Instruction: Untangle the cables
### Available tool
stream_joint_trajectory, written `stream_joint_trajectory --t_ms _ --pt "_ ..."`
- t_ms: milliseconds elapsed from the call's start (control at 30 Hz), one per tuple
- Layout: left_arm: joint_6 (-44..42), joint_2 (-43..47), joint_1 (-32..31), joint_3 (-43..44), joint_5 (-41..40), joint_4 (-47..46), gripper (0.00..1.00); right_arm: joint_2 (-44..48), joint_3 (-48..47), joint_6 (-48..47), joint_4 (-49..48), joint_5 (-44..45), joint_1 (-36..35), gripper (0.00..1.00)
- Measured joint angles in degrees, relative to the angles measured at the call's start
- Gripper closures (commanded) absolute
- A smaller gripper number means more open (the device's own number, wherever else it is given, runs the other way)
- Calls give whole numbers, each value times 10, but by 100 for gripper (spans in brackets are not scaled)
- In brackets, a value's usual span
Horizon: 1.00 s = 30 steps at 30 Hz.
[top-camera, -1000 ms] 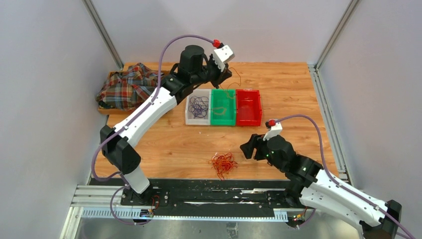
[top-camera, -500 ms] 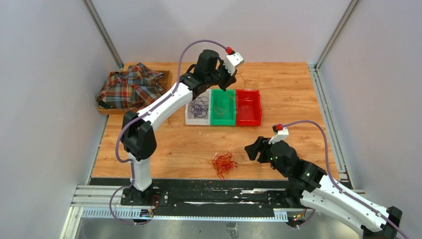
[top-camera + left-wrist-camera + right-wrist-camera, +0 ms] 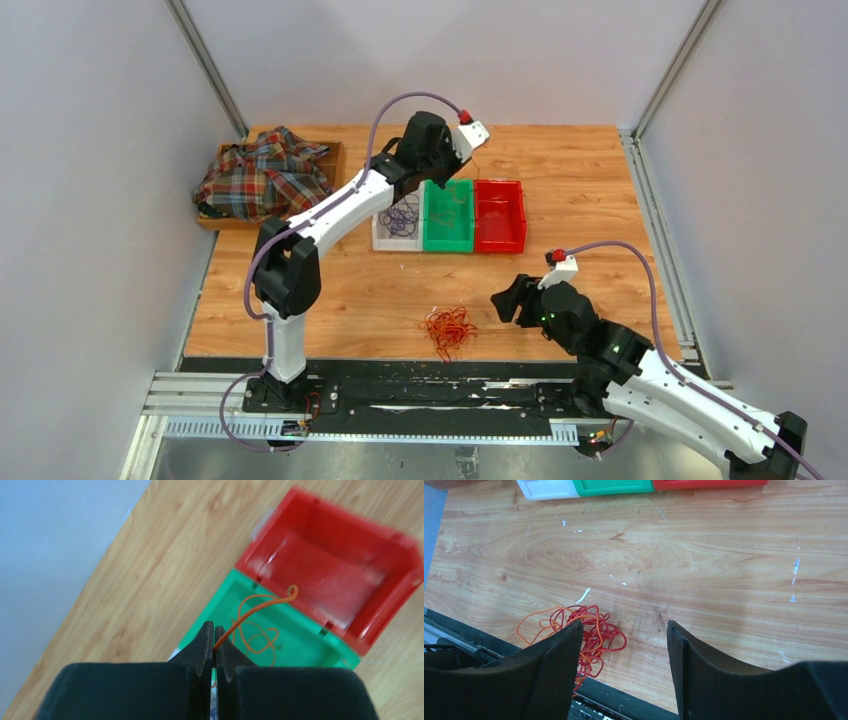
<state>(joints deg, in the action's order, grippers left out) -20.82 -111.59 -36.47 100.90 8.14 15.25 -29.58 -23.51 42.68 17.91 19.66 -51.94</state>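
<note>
Right under the left gripper [image 3: 214,630] sits the green bin [image 3: 305,639], and I think that is why the hand is up there. Its two fingers are pressed tight together on one thin orange wire [image 3: 250,611]. The wire curls out from the tips and hangs over the bin. More orange loops lie on the bin floor below, but I can't tell if they are the same wire or another one. My guess is that the hand holds the wire there so it can drop in with its own colour. On one side of the green bin, the red bin [image 3: 320,575] looks bare. On the other side, the white bin [image 3: 381,232] has purple wires [image 3: 400,216] in it.

Down by the right gripper [image 3: 624,625], close to one finger, lies the clump of red and orange wires [image 3: 599,627] on the wooden table [image 3: 724,555]. This hand holds nothing. Its fingers stand wide apart above the table, near the clump but not around it. I think it hangs open like that so it can reach for the next wire.
</note>
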Motion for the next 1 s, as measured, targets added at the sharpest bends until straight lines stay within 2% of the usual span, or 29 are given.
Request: stream_joint_trajectory --t_ms 200,367,533,800,900,933,967,1000 --pt "-48 -29 0 -22 -79 42 100 -22 -12 -6 5 -1 4 38" --pt "-56 -50 -1 -46 -105 46 100 -60 -48 -9 7 -7 14 38" --pt "-52 -64 -9 -52 -101 58 94 -81 -53 -9 15 -30 36 38" --pt "12 -95 -22 -14 -46 116 82 -100 -92 -21 35 -79 96 38" --pt "29 -95 -23 -12 -38 122 73 -103 -99 -27 37 -94 111 38" --pt "33 -95 -22 -12 -38 123 67 -104 -101 -29 38 -100 114 38" --pt "38 -95 -22 -11 -38 125 53 -106 -103 -31 41 -106 117 38" --pt "41 -95 -22 -12 -38 127 44 -107 -105 -32 42 -109 120 38"
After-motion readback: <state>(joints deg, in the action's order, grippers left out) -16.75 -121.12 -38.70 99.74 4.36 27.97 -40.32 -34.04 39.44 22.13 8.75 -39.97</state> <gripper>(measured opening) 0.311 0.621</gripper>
